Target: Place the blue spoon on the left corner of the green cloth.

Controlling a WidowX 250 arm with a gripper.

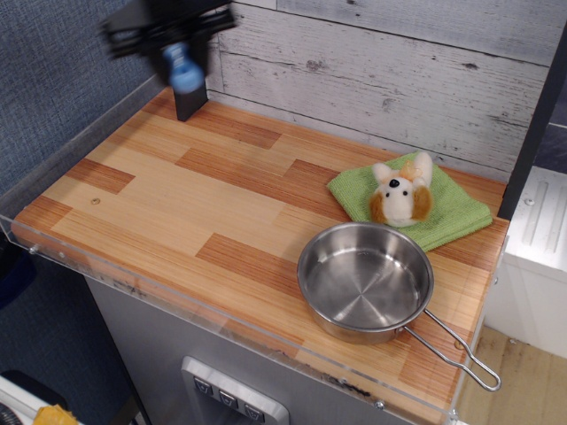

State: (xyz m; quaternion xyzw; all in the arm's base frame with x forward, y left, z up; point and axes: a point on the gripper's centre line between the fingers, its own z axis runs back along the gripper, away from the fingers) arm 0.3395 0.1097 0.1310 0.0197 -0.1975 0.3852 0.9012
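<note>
My gripper (177, 49) is high at the top left of the view, blurred by motion, and shut on the blue spoon (183, 71), whose light-blue handle hangs down below the fingers. The spoon's grey bowl is hidden. It hangs well above the wooden counter's back left part. The green cloth (447, 208) lies at the back right of the counter, far from the gripper, with a white-and-brown plush toy (400, 197) sitting on its middle. The cloth's left corner (341, 188) is bare.
A steel pan (365, 281) stands in front of the cloth, its wire handle (456, 354) pointing to the front right. A dark post (184, 88) stands at the back left, just behind the gripper. A plank wall (381, 71) backs the counter (195, 204).
</note>
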